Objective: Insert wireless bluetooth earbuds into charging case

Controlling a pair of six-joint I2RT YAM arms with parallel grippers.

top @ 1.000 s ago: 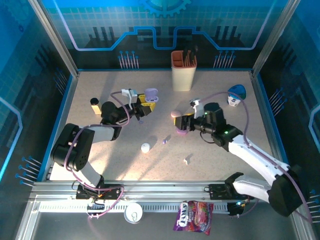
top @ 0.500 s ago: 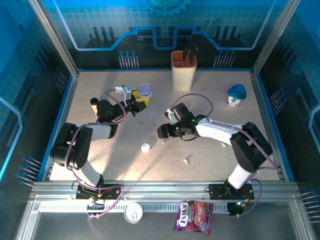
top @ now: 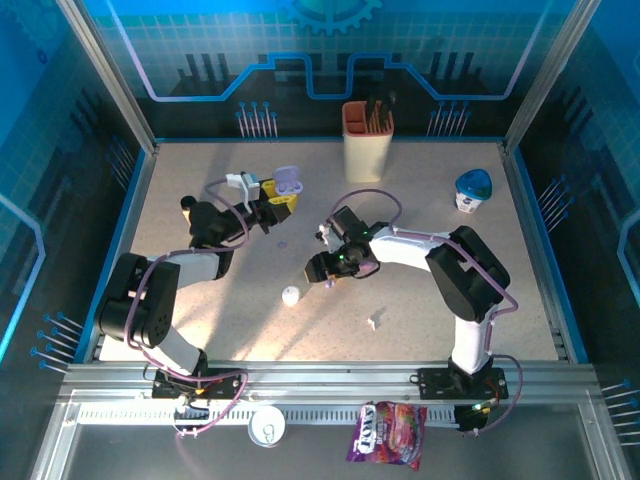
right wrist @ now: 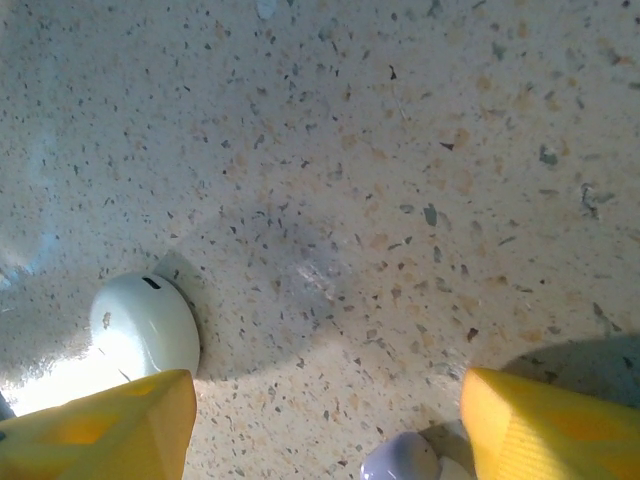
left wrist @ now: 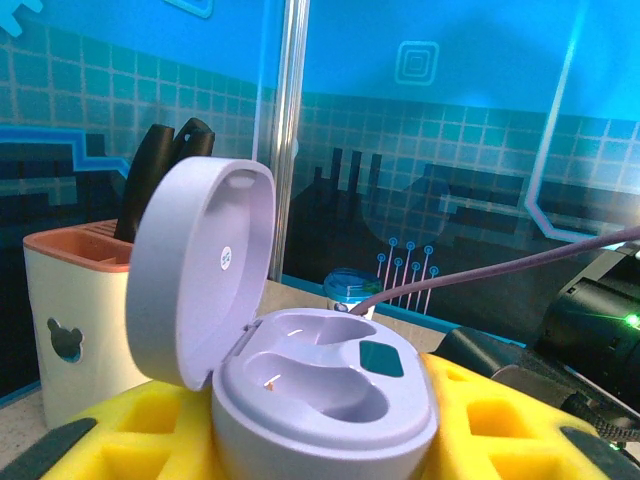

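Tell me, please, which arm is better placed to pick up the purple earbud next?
Right. The right gripper hangs open just above the table, the purple earbud lying between its fingers; the left gripper is busy holding the open lilac case, its wells empty.

**A:** Where does the open case (top: 291,181) sit?

**B:** Left of the middle, toward the far side, clamped between the left gripper (top: 277,200) pads. The holder (top: 367,141) stands beyond it to the right, at the far edge of the table (top: 440,345).

**A:** And the far right?

**B:** A lidded tub (top: 473,190), well apart from everything else.

**A:** Mid-table?

**B:** The right gripper (top: 319,270), fingers spread. An earbud (right wrist: 398,462) lies on the table between them, close beside one finger. The closed case (top: 290,296) rests just outside the other, on the near-left.

**A:** Nearer still?

**B:** A small piece (top: 375,320) lies near-right of the middle. Off the table's near edge, the round tin (top: 266,427) lies left of the snack bag (top: 387,432).
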